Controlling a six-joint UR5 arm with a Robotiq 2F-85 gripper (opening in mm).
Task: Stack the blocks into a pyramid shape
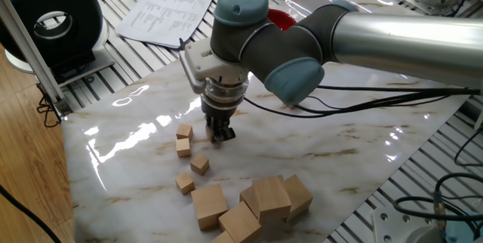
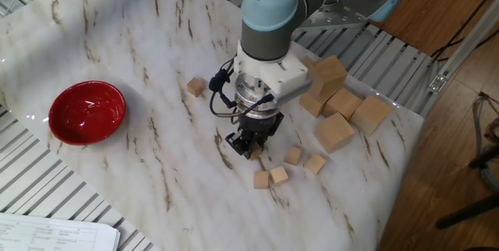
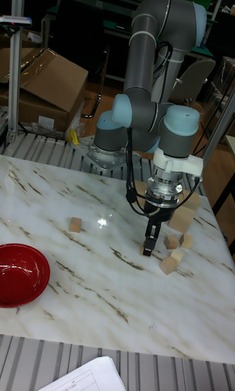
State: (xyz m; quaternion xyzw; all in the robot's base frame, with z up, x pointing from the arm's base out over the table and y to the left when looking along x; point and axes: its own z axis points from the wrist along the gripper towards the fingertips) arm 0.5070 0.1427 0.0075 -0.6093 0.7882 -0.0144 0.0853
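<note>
Looking across the table in the other fixed view, you have the red bowl (image 2: 86, 111) at the far left on the marble tabletop (image 2: 117, 40), well apart from everything else. Next comes one small block (image 2: 196, 86) lying alone, between the bowl and the arm. Then your gripper (image 2: 251, 146) points straight down, low over the marble, with its fingers drawn narrow. A bit of tan shows between the tips in one fixed view, so it seems to be pinching a small block (image 1: 210, 133), though the fingers hide most of it and you cannot tell for sure. Just right of the gripper you see four more small blocks loose on the marble: a touching pair (image 2: 270, 177) nearest the front edge, one (image 2: 293, 155) just beside the fingers, and one (image 2: 316, 164) a little further right. None of them sits on another. At the far right, near the table's edge, stands the cluster of big wooden cubes (image 2: 337, 105), several touching and one resting on top of others. A sheet of paper (image 1: 164, 9) lies beyond the marble.
</note>
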